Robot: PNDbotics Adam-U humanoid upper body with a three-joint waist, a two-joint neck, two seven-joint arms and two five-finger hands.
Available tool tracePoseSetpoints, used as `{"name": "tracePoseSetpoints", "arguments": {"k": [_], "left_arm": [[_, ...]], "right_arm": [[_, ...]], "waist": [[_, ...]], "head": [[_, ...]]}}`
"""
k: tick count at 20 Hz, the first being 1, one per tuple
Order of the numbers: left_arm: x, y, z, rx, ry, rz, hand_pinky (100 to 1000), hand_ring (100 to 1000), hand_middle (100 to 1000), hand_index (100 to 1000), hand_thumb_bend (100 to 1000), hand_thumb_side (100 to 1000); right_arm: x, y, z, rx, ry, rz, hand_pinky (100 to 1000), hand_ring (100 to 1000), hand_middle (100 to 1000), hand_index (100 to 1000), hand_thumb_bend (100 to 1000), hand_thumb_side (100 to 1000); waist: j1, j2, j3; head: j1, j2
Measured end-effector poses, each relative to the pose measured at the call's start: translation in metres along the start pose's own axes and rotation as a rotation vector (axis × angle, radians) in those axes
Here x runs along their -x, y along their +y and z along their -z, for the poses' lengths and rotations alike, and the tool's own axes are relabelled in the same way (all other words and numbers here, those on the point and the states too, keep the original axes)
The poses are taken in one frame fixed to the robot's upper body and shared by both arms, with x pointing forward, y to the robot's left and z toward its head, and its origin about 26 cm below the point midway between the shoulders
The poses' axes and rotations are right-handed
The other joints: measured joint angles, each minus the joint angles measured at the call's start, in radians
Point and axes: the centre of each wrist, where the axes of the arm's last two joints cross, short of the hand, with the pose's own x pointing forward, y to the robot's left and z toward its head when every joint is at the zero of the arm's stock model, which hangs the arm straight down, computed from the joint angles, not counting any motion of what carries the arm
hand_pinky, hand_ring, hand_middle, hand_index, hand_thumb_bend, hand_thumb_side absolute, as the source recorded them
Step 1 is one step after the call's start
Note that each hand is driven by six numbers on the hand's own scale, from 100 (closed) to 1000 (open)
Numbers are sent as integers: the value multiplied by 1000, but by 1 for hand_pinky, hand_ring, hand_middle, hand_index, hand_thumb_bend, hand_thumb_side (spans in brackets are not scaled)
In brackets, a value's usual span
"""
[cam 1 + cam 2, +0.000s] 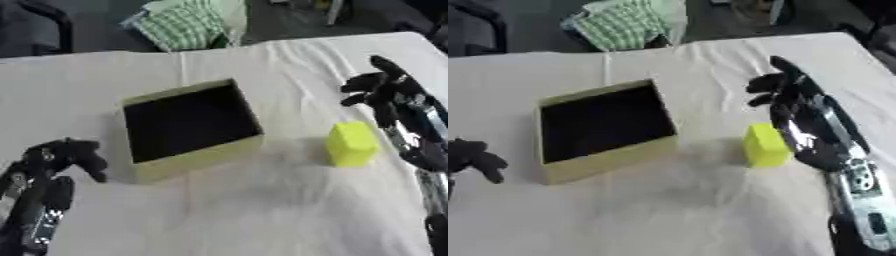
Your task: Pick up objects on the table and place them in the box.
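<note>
A yellow-green block (352, 143) stands on the white cloth right of the box. The open box (188, 125), olive walls with a dark inside, sits at the middle left and looks empty. My right hand (383, 90) hovers just beyond and to the right of the block, fingers spread and straight, holding nothing. My left hand (66, 156) rests at the lower left beside the box's near left corner, fingers curled with nothing in them.
The white cloth (262, 210) covers the table, with wrinkles toward the far right. A green checked cloth (184, 22) lies beyond the table's far edge. Dark chairs stand at the back.
</note>
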Motion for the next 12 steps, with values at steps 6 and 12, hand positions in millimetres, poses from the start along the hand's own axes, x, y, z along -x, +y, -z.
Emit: {"name": "tracePoseSetpoints", "arguments": {"k": [6, 12], "left_arm": [[0, 0, 0, 0, 0, 0, 606, 473, 530, 785, 100, 773], [0, 0, 0, 0, 0, 0, 606, 473, 530, 785, 100, 773]], "right_arm": [[0, 0, 0, -2, 1, 0, 692, 789, 752, 1000, 100, 527], [0, 0, 0, -4, 1, 0, 692, 789, 751, 1000, 100, 527]], "waist": [[0, 0, 0], [0, 0, 0]], "head": [[-2, -15], [-7, -19]]}}
